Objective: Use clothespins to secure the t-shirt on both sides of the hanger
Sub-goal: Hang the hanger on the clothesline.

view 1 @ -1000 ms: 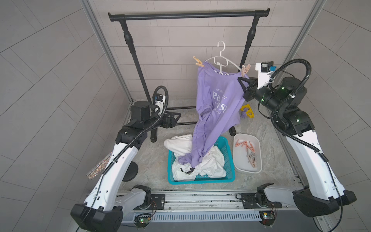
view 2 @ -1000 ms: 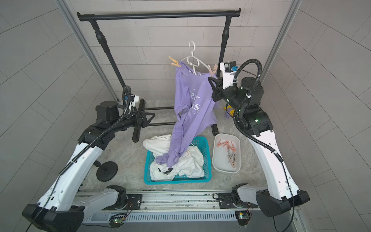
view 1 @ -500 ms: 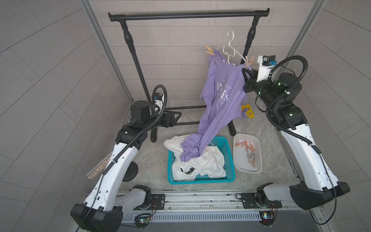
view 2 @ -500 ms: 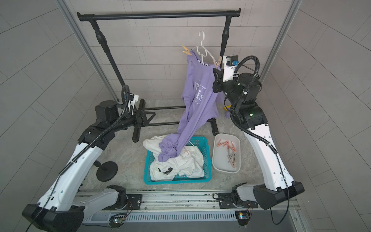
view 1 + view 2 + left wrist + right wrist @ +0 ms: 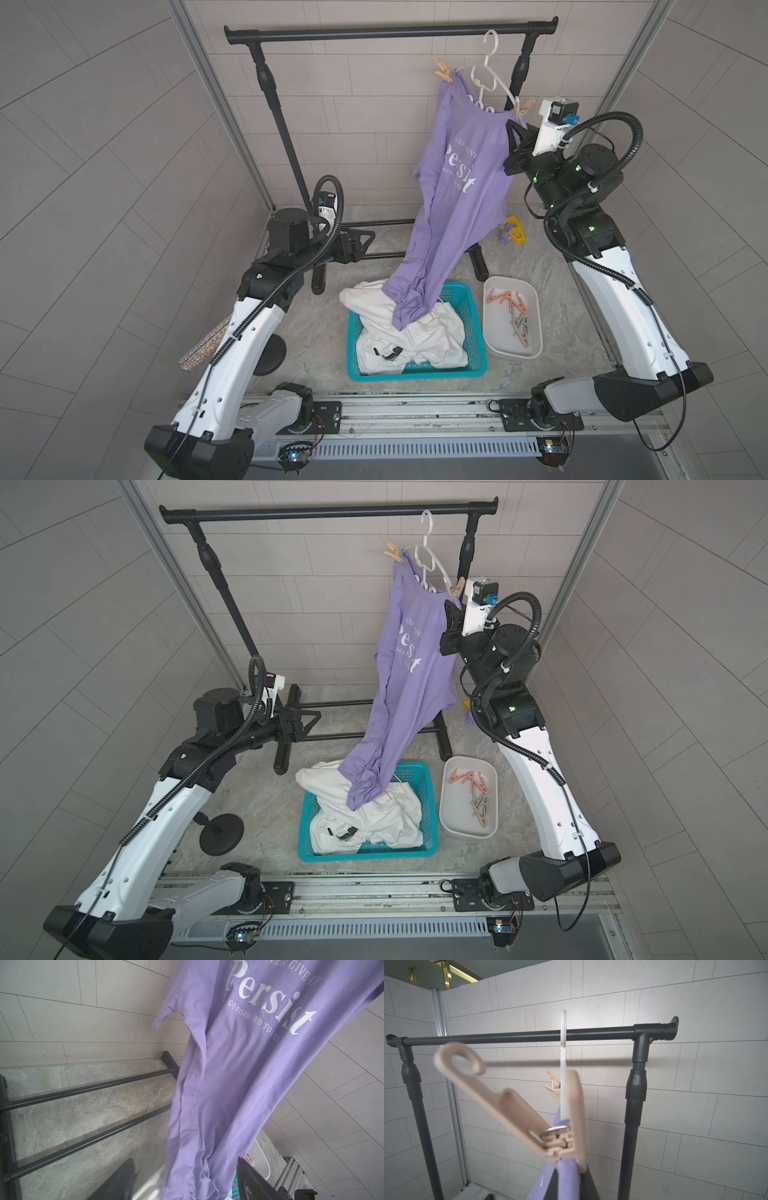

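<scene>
Higher and nearer the rail [image 5: 374, 30] now, the hanger [image 5: 487, 62] carries a purple t-shirt [image 5: 457, 195] pinned by clothespins [image 5: 442, 72] at both ends. Right gripper [image 5: 513, 131] is clamped on its shoulder; left gripper [image 5: 368, 242] gapes empty. Tugging could pop the nearby pin.

Bright, soft, even light, hardly a hard shadow anywhere

Things look crisp in both top views, but the wide lens bows the grey wall tiles [image 5: 83, 124] toward the corners. Light seems to come from overhead: the black metal clothes rail [image 5: 517, 1035] has a pale sheen and throws a fuzzy shadow band on the wall behind. Right wrist view, the peach plastic clothespin [image 5: 517, 1109] right at the lens is a little soft while the rail is sharp. Left wrist view, the lilac cotton t-shirt with white lettering [image 5: 228, 1084] reads clean.
</scene>
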`<state>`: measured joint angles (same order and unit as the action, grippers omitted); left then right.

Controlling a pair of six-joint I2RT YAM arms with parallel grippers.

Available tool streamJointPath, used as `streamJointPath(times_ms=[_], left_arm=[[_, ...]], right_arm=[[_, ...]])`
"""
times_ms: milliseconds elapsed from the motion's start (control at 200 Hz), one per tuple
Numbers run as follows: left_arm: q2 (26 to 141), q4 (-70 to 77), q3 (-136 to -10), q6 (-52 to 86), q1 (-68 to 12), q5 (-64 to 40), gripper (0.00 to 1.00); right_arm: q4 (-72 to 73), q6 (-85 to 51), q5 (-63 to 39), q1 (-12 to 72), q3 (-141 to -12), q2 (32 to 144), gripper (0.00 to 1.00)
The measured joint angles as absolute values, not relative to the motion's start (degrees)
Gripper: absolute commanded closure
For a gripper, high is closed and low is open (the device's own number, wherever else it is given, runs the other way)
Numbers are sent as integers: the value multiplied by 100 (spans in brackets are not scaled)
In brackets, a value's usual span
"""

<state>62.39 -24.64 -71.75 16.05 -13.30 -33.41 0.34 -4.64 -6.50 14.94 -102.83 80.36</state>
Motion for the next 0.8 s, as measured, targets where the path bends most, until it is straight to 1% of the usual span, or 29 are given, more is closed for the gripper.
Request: streamJointPath(times_ms=[801], left_arm=[[6189,-2386,-7164,1671,-1330,-3339,20]], right_arm=[[650,-301,-202,1494,-11133,9039,100]])
